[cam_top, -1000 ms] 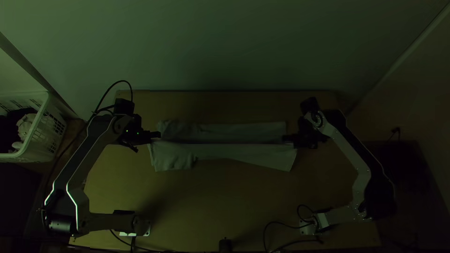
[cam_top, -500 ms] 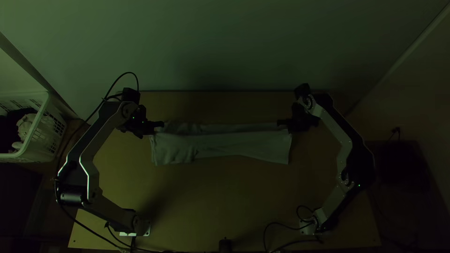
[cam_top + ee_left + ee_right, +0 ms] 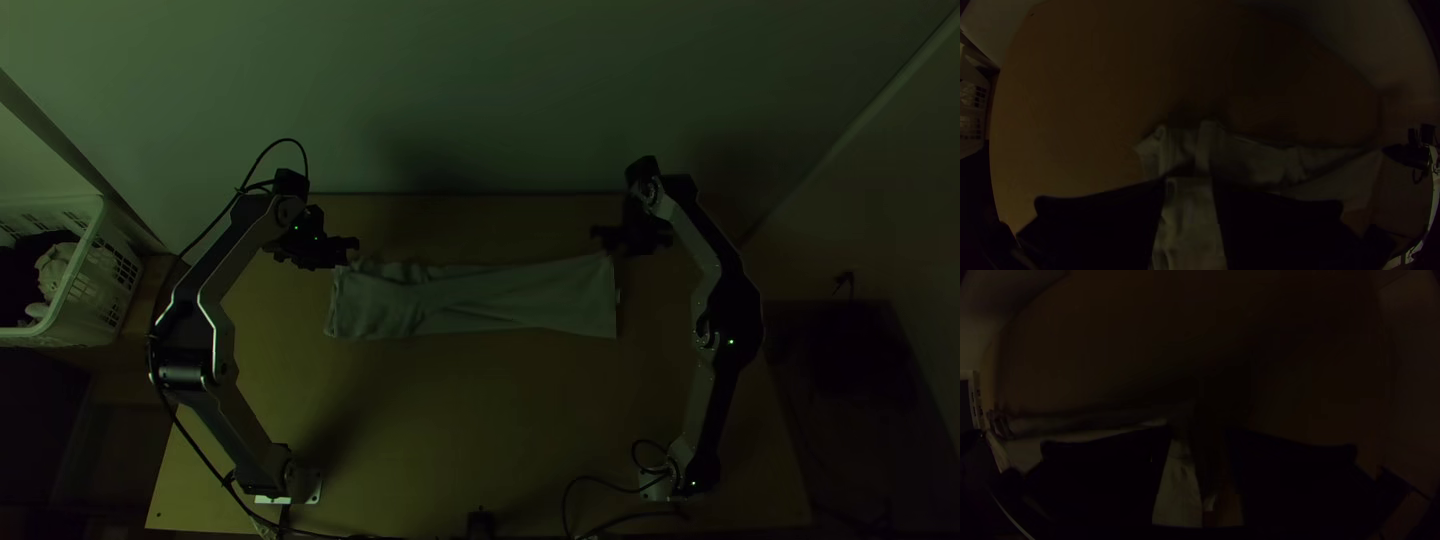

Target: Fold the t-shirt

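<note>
In the top view the pale t-shirt point(image 3: 470, 300) lies as a long folded strip across the middle of the table, wrinkled toward its left end. My left gripper point(image 3: 352, 250) is at the strip's far left corner, and my right gripper point(image 3: 600, 238) is just beyond its far right corner. Seen from the left wrist, my left gripper point(image 3: 1189, 182) stands open, with part of the t-shirt point(image 3: 1190, 220) in view between its fingers. My right gripper point(image 3: 1200, 432) is open too, with an edge of the t-shirt point(image 3: 1178, 495) and bare wood visible through its gap.
A white basket point(image 3: 85, 300) holding clothes stands off the table's left side. Beyond the far table edge rises a pale wall point(image 3: 480, 90). Black cables point(image 3: 570, 510) lie near the right arm's base, and a small dark object point(image 3: 480, 524) is at the near edge.
Both grippers have moved toward the table's far edge. The t-shirt's near edge has shifted the same way, and the dark gap between its two long bands has closed over.
</note>
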Available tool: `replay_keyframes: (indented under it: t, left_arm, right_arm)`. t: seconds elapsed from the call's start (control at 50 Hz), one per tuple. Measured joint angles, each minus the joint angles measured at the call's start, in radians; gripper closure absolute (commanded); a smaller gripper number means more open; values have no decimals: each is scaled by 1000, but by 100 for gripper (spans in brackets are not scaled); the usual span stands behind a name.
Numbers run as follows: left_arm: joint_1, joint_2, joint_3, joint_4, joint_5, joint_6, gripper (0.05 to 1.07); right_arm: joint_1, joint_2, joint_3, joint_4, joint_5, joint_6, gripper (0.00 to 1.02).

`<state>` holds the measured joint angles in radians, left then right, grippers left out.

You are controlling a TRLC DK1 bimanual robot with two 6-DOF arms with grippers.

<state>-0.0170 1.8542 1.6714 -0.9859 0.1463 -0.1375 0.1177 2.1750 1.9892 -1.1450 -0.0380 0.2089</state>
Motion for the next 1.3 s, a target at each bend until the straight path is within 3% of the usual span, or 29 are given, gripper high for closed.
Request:
replay_keyframes:
  t: [0.14,0.3,0.74,0.88,1.14,1.3]
  left_arm:
    - [17,5,5,17,103,0,10]
    - [56,5,3,20,254,29,10]
    - [266,-10,-169,115,468,185,10]
    - [342,-19,-230,125,526,273,10]
    - [384,-26,-354,77,653,539,10]
    - [393,-4,-378,85,661,610,10]
  right_arm:
    - [-37,-2,118,1,2,36,3]
    - [-63,-37,181,2,-41,71,3]
    - [-100,-212,182,-1,-118,95,3]
    - [-105,-261,145,-1,-120,95,3]
    - [-83,-324,45,-2,-120,105,3]
    - [-59,-353,13,-2,-120,117,3]
